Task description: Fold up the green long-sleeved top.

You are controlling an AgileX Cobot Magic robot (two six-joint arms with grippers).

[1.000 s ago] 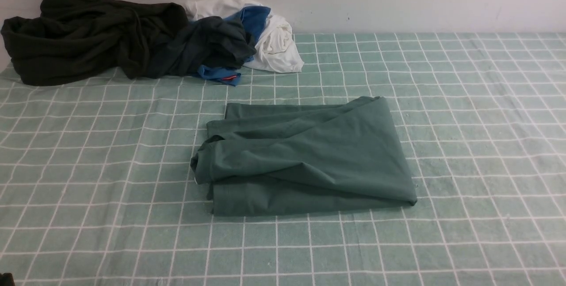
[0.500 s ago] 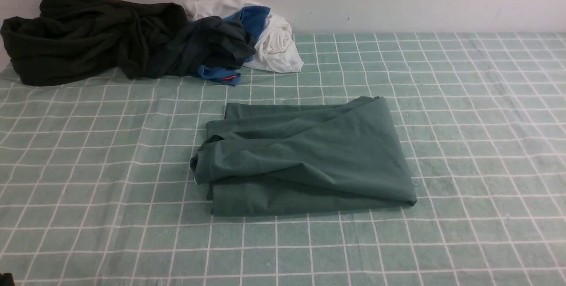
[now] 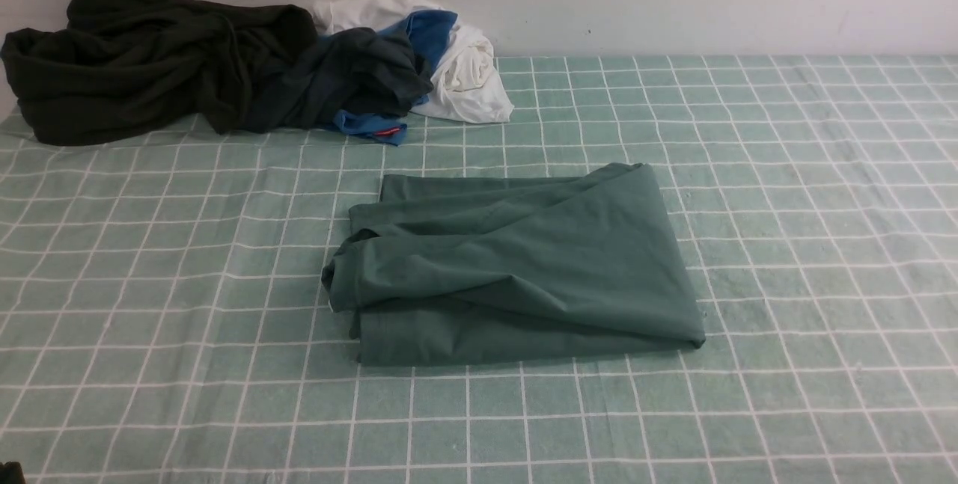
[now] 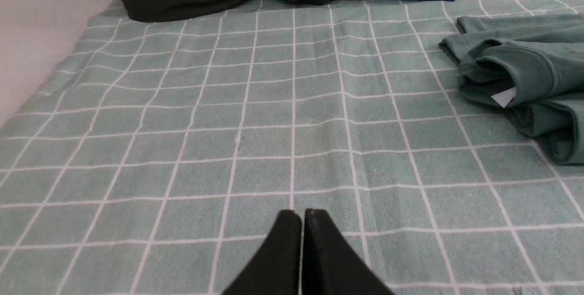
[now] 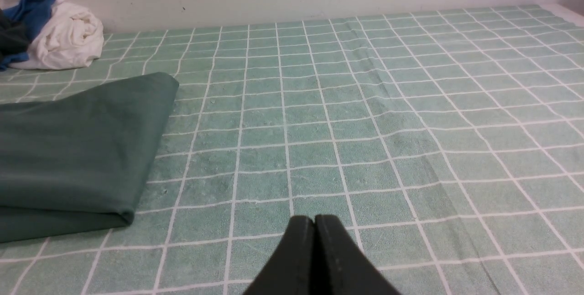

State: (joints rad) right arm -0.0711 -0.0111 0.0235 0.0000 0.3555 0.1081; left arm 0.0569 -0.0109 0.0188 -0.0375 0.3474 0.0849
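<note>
The green long-sleeved top [image 3: 516, 267] lies folded into a compact stack at the middle of the checked cloth. Its layered edges and a white tag face left, as the left wrist view [image 4: 524, 76] shows. Its smooth folded side shows in the right wrist view [image 5: 77, 149]. My left gripper [image 4: 302, 213] is shut and empty, low over the cloth, well apart from the top on its left. My right gripper [image 5: 315, 218] is shut and empty, apart from the top on its right. Neither gripper shows in the front view.
A very dark olive-black garment [image 3: 135, 57] lies heaped at the back left against the wall. A dark grey garment [image 3: 352, 76], blue cloth [image 3: 430, 31] and white cloth [image 3: 468, 80] are piled beside it. The cloth's left edge [image 4: 59, 62] borders a bare pale surface.
</note>
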